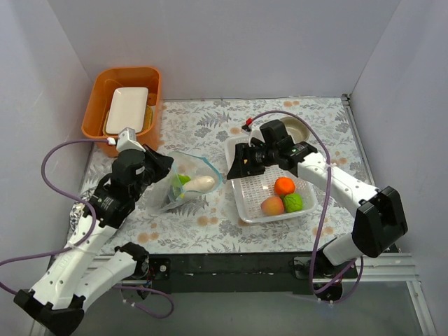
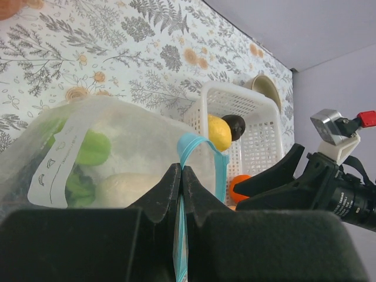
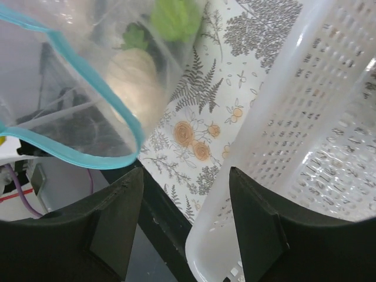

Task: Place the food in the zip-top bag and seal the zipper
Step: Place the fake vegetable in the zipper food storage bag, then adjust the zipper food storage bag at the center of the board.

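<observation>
Left wrist view: the left gripper was clamped on the teal zipper strip of the clear crinkly zip-top bag. It propped the bag's mouth toward the white perforated plastic basket, likely ready for filling. A white oblong toy and green pieces lay inside. The right gripper, jaws apart and empty, hovered at the basket's left edge, its arm reaching across from the right.

a robot lab test booth rather than a home: plain white panels box in the floral-clothed worktop on three sides, and the left arm and right arm, trailing purple cables, are bolted at its near edge.
</observation>
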Motion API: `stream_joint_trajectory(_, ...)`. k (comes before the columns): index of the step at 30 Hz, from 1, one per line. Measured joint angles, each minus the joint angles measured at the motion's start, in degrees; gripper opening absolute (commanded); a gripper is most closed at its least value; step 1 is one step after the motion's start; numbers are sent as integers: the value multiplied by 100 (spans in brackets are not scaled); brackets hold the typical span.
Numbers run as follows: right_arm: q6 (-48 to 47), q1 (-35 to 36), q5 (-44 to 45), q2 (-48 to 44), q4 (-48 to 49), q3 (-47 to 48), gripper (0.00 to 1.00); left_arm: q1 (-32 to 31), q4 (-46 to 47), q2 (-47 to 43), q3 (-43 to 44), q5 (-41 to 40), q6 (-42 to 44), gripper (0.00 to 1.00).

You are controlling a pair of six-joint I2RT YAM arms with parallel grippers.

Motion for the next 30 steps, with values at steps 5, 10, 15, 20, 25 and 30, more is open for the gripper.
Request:
stream_joint_trajectory(5,175,262,-214,227,339,-11,65,0,11,85,-120,79,-24,0)
stream_joint_trajectory(10,317,533,-273,614,490,48,58,0,61,122,-120,157,-26,0)
stream_joint_trajectory(15,361,640,-262,809,503,59,29,0,144,153,-122,264,-28,0)
stream_joint_trajectory(20,374,640,-197,837,474,164,1,0,232,153,-168,376,-28,0)
stream_joint_trajectory(25,291,675,-179,837,389,566,1,0,271,229,-177,387,160,0)
stream_joint_trajectory(30,125,844,-455,1003,236,1773,1,0,-59,481,-20,-63,520,0)
